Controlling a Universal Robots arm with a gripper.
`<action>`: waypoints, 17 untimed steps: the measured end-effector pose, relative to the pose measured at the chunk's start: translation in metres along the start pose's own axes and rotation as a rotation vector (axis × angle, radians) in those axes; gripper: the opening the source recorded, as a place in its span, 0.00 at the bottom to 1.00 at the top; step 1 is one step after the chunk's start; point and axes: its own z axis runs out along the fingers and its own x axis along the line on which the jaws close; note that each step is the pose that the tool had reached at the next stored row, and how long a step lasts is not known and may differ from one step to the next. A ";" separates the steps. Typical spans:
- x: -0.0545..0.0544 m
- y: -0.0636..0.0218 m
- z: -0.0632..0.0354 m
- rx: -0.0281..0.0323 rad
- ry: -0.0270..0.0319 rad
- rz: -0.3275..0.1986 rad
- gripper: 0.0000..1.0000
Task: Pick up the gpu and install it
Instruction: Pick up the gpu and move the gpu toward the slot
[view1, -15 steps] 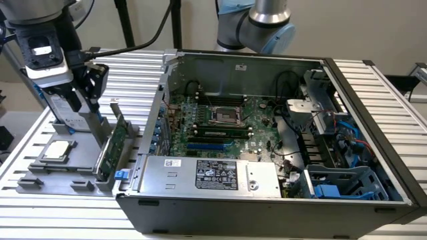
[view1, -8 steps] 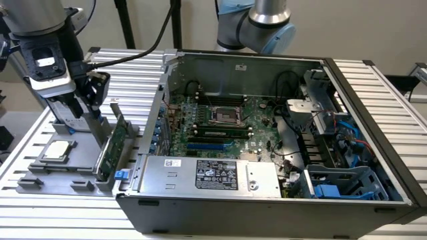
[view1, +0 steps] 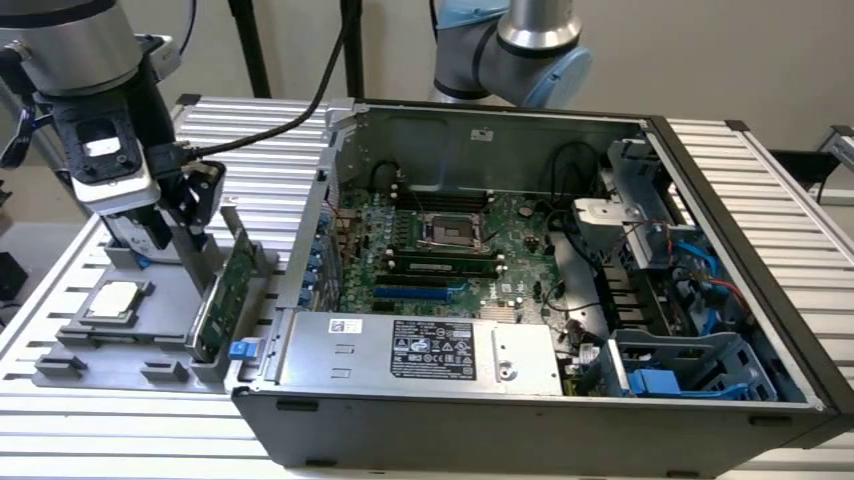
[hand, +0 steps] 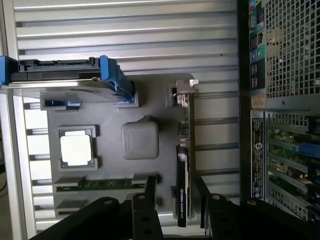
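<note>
The gpu (view1: 220, 290) stands on its long edge in a slot of the grey holder tray (view1: 80, 345), at the exterior view's left beside the computer case. In the wrist view the gpu (hand: 182, 165) appears edge-on, with its silver bracket (hand: 185, 87) at the end away from the gripper. My gripper (view1: 198, 245) is directly over the card's near end. It is open (hand: 175, 192), with one finger on each side of the card's edge and a gap showing on both sides.
The tray also holds a square silver CPU chip (hand: 76, 149), a hard drive with blue rails (hand: 65, 75) and a memory stick (hand: 105, 184). The open computer case (view1: 534, 400) lies at the exterior view's right, its motherboard (view1: 454, 240) exposed, with a blue slot (view1: 420, 292).
</note>
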 end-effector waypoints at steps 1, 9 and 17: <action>-0.001 -0.0002 0.0018 0.0000 0.0000 0.000 0.42; -0.011 -0.0019 0.0167 0.0000 0.0000 0.000 0.42; -0.014 -0.0038 0.0313 0.0000 -0.0001 0.000 0.44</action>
